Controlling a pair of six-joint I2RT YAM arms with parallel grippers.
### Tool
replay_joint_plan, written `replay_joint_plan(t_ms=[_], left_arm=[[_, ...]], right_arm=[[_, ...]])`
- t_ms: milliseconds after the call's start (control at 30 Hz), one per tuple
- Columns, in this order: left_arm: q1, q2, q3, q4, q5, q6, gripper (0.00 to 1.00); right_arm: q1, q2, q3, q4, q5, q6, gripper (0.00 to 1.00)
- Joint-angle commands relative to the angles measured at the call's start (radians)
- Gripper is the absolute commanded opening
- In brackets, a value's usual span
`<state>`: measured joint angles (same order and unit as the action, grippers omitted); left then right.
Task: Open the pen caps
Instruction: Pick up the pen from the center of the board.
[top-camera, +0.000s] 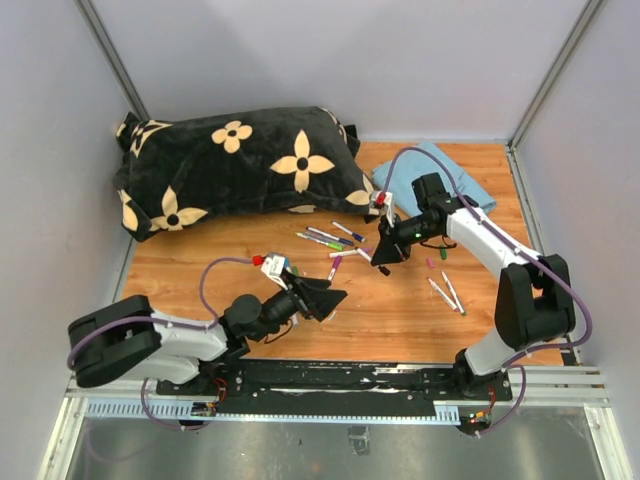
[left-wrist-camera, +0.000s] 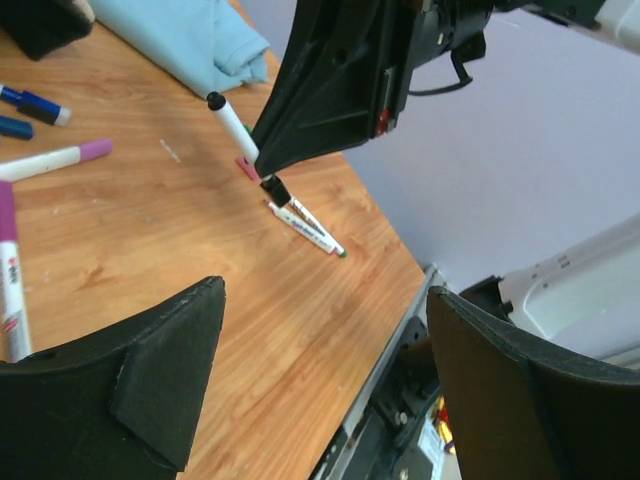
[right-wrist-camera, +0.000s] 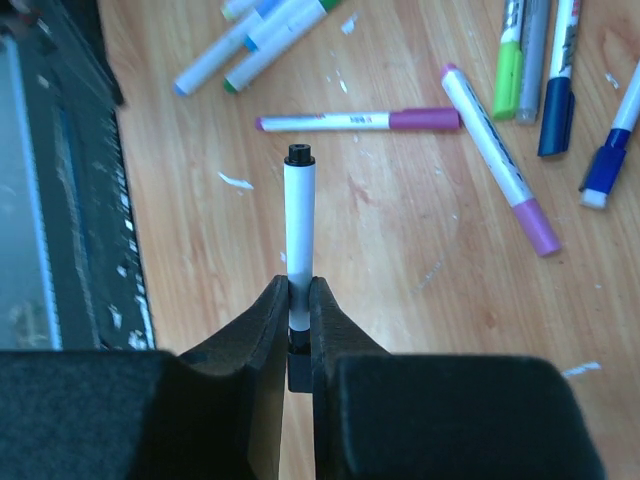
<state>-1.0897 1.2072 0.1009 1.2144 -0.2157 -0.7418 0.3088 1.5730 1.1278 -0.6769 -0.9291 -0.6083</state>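
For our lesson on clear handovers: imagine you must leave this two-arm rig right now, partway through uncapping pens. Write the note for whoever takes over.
Left gripper: open, empty, above the table.
Right gripper: shut on a white pen, clamped near one black end, with the barrel sticking out past the fingertips.
Pens: most lie in a loose cluster mid-table; two more lie near the right arm.
Done: cannot confirm; a small pink piece may be a loose cap.
Left: the purple cap, green cap and blue cap are still on their pens. The held pen probably comes first.
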Motion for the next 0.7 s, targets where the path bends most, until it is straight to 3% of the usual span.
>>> replay_joint_plan(t_ms=[0,300,467,667], left_arm=[[0.003,0.134,0.124,0.091,-0.050,-0.031,0.85],[0.003,0.374,0.319,0.106,-0.102,-0.055,0.85],[0.001,0.453,0.416,0.082,-0.114,-0.063,0.84],[-0.003,0.518,0.479,0.092,-0.084,-0.071,0.72]], right_arm=[[-0.063,-0.047,-0.044,0.099,-0.219,0.182,0.01],[-0.116,-0.146,-0.166,0.401,-0.380,0.501,0.01],[-0.124,-0.153,-0.195,0.481,-0.402,0.578,0.01],[-0.128,-0.153,-0.200,0.501,-0.417,0.599,0.01]])
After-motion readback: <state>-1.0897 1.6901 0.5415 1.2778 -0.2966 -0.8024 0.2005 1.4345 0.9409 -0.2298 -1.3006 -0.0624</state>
